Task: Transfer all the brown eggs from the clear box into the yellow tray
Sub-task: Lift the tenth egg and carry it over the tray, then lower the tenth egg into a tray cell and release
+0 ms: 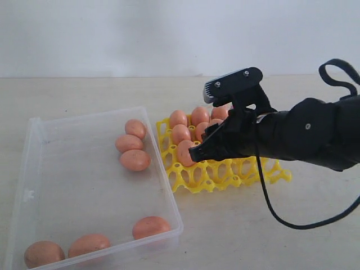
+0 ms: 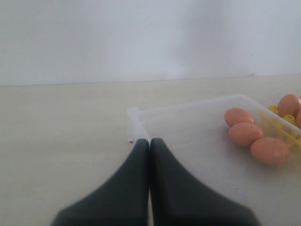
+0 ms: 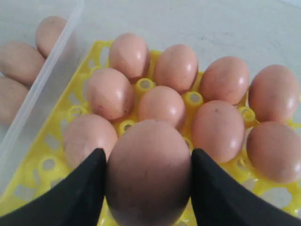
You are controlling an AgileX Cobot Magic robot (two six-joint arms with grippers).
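Note:
My right gripper (image 3: pixel 147 154) is shut on a brown egg (image 3: pixel 148 174), holding it just above the near side of the yellow tray (image 3: pixel 44 162). Several brown eggs (image 3: pixel 162 106) sit in the tray's cups beyond it. In the exterior view that gripper (image 1: pixel 198 145) hovers over the tray (image 1: pixel 225 175). The clear box (image 1: pixel 34 169) lies to the left with three eggs (image 1: pixel 130 143) by its right wall and three more (image 1: pixel 89 245) along its front. My left gripper (image 2: pixel 149 142) is shut and empty, near a corner of the box (image 2: pixel 136 113).
The black right arm (image 1: pixel 309 132) and its dangling cable (image 1: pixel 270 202) stretch over the right half of the tray. A pale tabletop (image 1: pixel 253 236) runs to a white wall behind. The left arm does not show in the exterior view.

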